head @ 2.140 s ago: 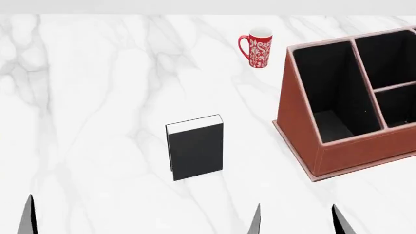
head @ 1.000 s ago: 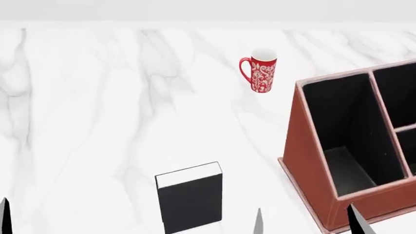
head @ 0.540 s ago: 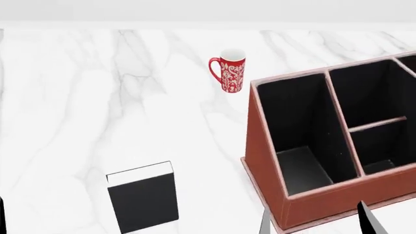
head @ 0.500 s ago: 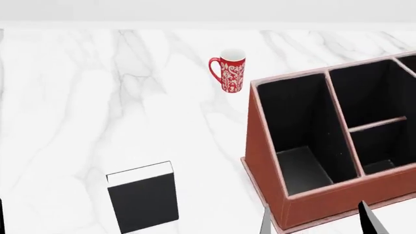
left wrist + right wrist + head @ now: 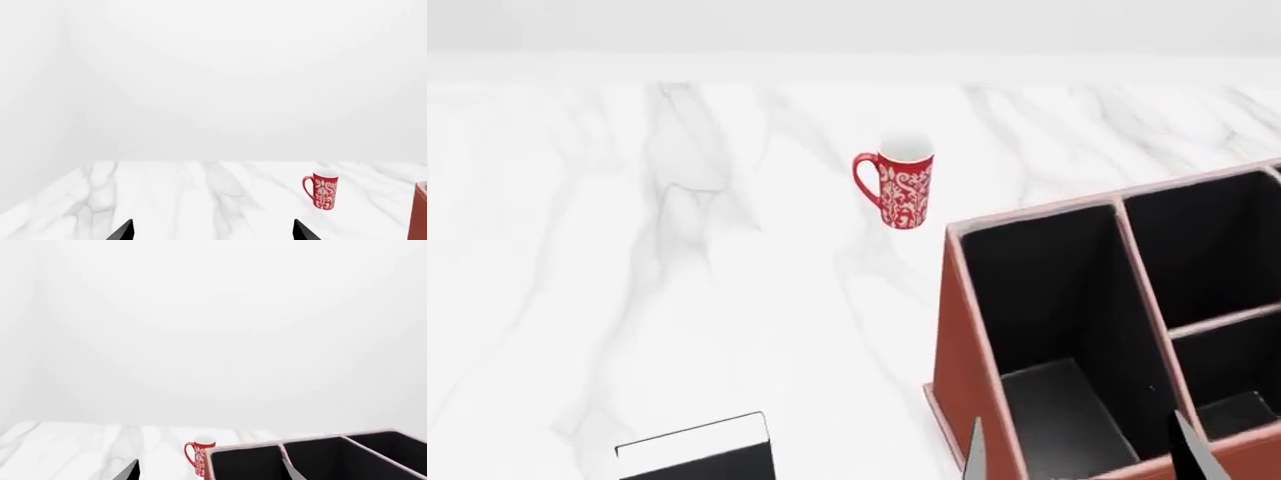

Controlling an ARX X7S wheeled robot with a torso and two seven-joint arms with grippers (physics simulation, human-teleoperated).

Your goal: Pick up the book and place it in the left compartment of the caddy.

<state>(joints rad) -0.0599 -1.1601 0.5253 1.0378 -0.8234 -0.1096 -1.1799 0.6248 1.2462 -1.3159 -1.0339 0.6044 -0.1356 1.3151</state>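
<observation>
At the head view's bottom left the book (image 5: 694,452) stands apart from the caddy (image 5: 964,350), both grippers' fingers spread and empty.

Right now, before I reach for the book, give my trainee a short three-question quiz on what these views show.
1. True or false: the plain black hardcover book already sits inside the reddish-brown leather-look caddy.
2. Multiple choice: in the head view, the red patterned mug stands (a) inside a caddy slot, (b) on the white marble table beyond the caddy, (c) on top of the book.
3. Fill in: the caddy's long left compartment holds ____.

Key: 1. False, it stands on the table, apart from the caddy. 2. b. 3. Nothing.
</observation>
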